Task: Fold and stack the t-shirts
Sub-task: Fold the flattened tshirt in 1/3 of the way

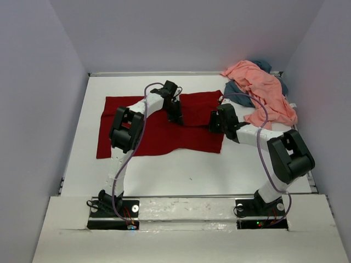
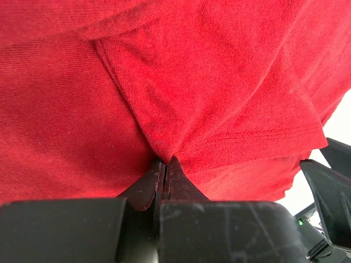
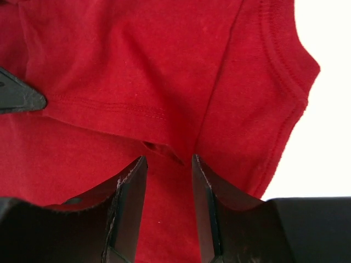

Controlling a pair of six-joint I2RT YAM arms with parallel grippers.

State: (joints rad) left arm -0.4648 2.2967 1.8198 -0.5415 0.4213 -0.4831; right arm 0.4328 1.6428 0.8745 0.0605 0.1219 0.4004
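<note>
Folding the red shirt (image 1: 181, 139) evenly, we'd close our parted right gripper (image 3: 169, 159) level with our cloth-pinching left gripper (image 2: 165, 162).

Left claw (image 2: 165, 162) pinched closed, right claw (image 3: 168, 160) parted

high rear overview, both wrist views close over red t-shirt (image 1: 164, 139)

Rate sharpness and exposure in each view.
Top view: even, soft light, sharp; red shirt clear. Left wrist: weave crisp, left hand dark and blurred up close. Right wrist: table blown out white, right hand underexposed.
</note>
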